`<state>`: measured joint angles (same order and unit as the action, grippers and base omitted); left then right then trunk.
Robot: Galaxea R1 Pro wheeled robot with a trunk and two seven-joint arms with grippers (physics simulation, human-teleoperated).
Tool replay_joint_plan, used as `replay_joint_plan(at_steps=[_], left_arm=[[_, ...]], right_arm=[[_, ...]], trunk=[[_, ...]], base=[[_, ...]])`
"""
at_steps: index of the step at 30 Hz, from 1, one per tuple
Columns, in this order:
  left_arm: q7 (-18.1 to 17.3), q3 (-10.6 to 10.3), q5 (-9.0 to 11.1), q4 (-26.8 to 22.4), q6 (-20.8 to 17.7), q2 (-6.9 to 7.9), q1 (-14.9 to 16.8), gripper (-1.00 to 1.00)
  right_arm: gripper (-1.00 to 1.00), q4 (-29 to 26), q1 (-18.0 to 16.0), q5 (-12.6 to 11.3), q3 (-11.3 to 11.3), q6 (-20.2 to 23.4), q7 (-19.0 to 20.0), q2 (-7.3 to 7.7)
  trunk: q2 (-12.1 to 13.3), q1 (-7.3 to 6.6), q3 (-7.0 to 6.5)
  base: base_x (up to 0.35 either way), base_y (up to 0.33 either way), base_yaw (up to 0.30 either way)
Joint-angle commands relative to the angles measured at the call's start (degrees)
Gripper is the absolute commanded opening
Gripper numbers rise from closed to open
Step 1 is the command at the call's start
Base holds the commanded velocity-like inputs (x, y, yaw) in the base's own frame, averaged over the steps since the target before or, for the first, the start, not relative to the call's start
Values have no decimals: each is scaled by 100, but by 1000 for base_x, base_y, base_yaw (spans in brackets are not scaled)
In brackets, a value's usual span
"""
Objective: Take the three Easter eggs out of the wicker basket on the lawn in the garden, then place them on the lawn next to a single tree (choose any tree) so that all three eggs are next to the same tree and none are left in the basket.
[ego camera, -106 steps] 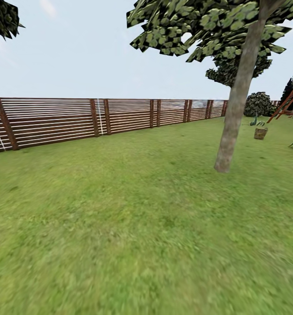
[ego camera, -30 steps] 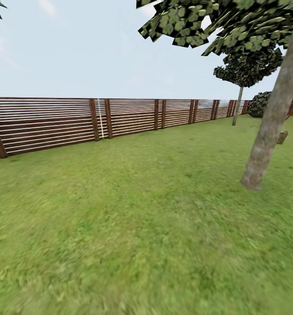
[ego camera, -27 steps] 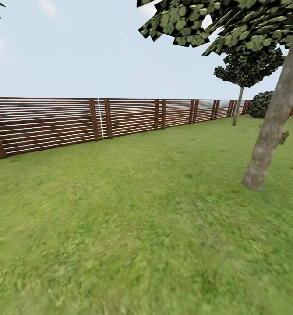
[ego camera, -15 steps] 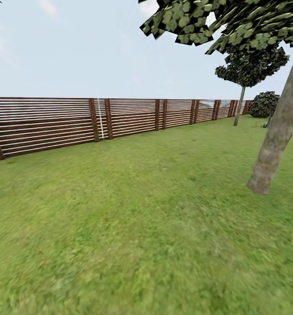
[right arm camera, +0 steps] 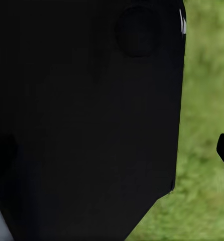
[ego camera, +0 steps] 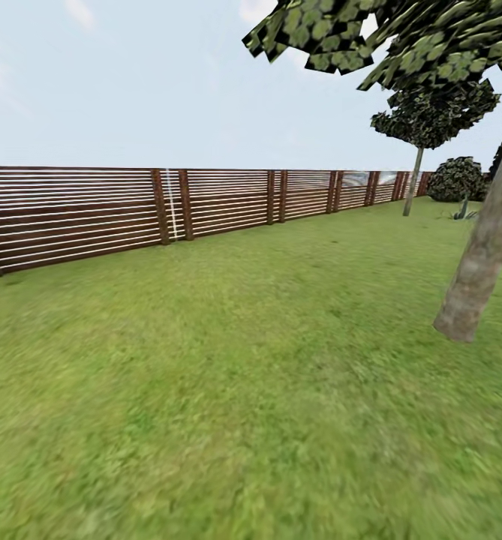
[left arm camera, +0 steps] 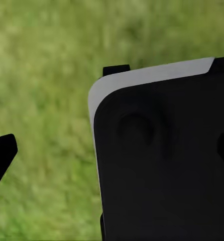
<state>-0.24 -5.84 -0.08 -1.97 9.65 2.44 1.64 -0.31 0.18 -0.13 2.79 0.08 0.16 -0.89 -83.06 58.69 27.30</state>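
Lawn stretches ahead to a slatted wooden fence; the pale leaning tree trunk stands ahead and to the right of both arms. No basket or eggs appear. Dark robot housing blocks each wrist view, but both end effectors can be seen to be open.

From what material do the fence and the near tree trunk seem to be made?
The fence looks like brown wood: horizontal slats between darker posts, matte finish. The near tree trunk looks like rough bark, mottled pale grey-green. Both are rendered, so this is by appearance only.
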Motion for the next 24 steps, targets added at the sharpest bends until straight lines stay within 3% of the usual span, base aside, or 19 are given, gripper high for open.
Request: replay_joint_plan(at_steps=[1,10,24], left_arm=[[-2,-39,0,4,20,2,3,100],[-2,-46,0,4,36,5,3,100],[-2,-49,0,4,80,2,2,100]], right_arm=[[100,-3,0,-2,27,1,2,-2],[100,-10,0,0,22,-1,2,-21],[100,-13,0,4,19,0,2,-17]], trunk=[[-2,3,6],[-2,3,29],[-2,3,34]], base=[[326,95,-54],[326,95,-140],[326,95,-20]])
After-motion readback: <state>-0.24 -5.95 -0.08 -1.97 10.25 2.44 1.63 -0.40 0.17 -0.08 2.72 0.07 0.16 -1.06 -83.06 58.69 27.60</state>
